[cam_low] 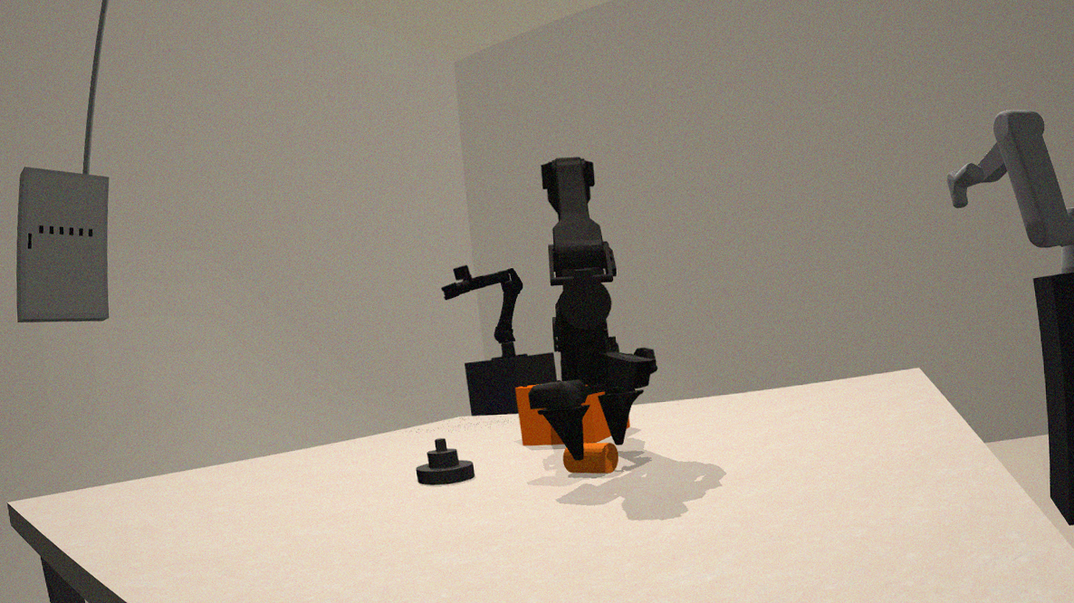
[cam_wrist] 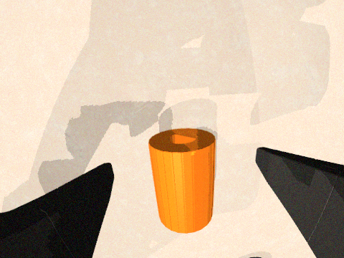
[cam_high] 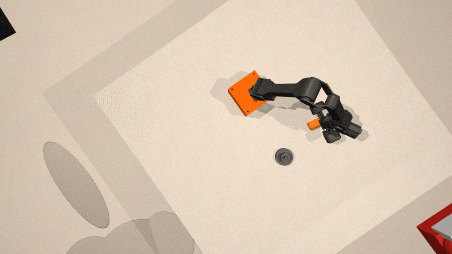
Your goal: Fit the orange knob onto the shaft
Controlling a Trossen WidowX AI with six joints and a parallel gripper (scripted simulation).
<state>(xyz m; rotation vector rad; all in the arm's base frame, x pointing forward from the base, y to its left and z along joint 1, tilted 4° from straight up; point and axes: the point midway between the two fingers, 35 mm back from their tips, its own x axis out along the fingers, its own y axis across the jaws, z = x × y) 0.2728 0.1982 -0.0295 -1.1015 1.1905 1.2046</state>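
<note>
1. Block (cam_high: 240,98) (cam_low: 534,426): plastic-like, smooth, matt.
2. Table (cam_high: 232,213) (cam_low: 536,559) (cam_wrist: 32,43), under the block: matt, finely mottled surface.
3. Knob (cam_high: 313,124) (cam_low: 590,458) (cam_wrist: 184,186), near the block: plastic-like, low sheen, fine lengthwise facet lines.
4. Pedestal (cam_high: 279,161) (cam_low: 444,472), farther from the block than the knob: smooth, matt; metal or plastic, cannot tell.
5. Gripper (cam_high: 324,124) (cam_low: 598,449) (cam_wrist: 186,163), near the block: plastic-like fingers, matt, flat-faceted.
</note>
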